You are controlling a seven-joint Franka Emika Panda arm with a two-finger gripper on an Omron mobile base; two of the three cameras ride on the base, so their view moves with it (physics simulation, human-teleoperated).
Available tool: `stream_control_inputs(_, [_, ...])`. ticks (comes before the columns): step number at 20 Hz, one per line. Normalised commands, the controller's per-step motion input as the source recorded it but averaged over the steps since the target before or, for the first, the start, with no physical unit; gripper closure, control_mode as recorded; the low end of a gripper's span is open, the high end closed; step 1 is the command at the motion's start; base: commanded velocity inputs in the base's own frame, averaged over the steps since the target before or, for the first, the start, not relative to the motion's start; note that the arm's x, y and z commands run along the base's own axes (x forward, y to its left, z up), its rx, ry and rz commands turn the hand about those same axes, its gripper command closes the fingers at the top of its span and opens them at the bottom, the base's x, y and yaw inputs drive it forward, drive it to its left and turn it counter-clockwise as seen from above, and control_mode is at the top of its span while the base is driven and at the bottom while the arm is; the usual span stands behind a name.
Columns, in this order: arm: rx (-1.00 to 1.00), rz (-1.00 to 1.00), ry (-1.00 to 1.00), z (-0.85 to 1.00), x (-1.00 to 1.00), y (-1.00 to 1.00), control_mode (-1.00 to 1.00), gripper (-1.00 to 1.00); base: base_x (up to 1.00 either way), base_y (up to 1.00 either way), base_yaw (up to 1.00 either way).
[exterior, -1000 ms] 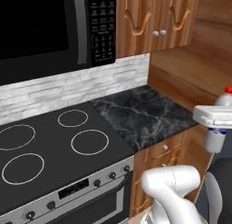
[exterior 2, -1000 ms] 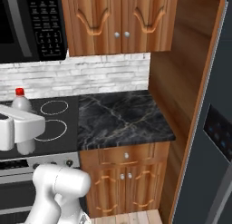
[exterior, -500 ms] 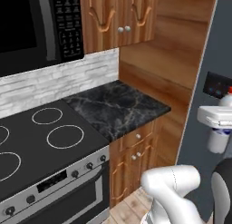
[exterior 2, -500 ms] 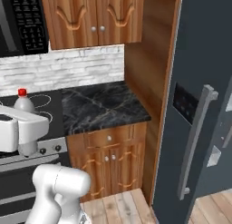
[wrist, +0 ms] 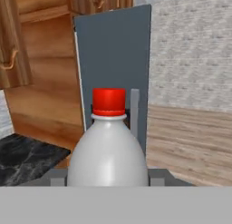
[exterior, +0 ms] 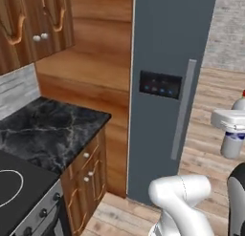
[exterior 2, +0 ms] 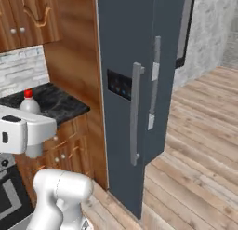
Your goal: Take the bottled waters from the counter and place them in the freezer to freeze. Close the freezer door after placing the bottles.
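1. My gripper (wrist: 108, 180) is squeezed tight on the red-cap bottle (wrist: 108, 150). The jaws are closed on its fat lower part, one each side.
2. The bottle stands straight up in my grip, red cap on top, up off the floor & counter.
3. In the left base view the bottle (exterior: 234, 139) & my hand are at the far right edge, over the wood floor (exterior: 210, 115), to the right of the freezer.
4. In the right base view the bottle (exterior 2: 29, 101) pokes up behind my white hand at the left, w/ the counter (exterior 2: 58, 103) behind it.
5. The freezer (exterior: 167, 48) is the tall dark blue-grey box right of the counter. The freezer door (exterior 2: 121, 84) stands open, its long grey handle (exterior 2: 135, 113) straight up & down.
6. The counter (exterior: 52, 130) is black w/ pale lines, on brown wood cabinets (exterior: 88, 170). Can't tell where the green-cap bottle is.
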Motion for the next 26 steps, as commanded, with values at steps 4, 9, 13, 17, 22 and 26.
stream_control_inputs(4, [0.00, 0.00, 0.00, 0.00, 0.00, 0.00, 1.00, 1.00, -0.31, -0.39, -0.75])
stream_control_inputs(9, [0.00, 0.00, 0.00, 0.00, 0.00, 0.00, 1.00, 1.00, -0.12, -0.54, -0.75])
stream_control_inputs(13, [0.00, 0.00, 0.00, 0.00, 0.00, 0.00, 1.00, 1.00, 0.09, -0.51, -0.48])
stream_control_inputs(17, [0.00, 0.00, 0.00, 0.00, 0.00, 0.00, 1.00, 1.00, 0.26, -0.53, -0.01])
stream_control_inputs(22, [0.00, 0.00, 0.00, 0.00, 0.00, 0.00, 1.00, 1.00, 0.23, -0.45, 0.07])
stream_control_inputs(26, [0.00, 0.00, 0.00, 0.00, 0.00, 0.00, 1.00, 1.00, 0.31, -0.39, 0.03])
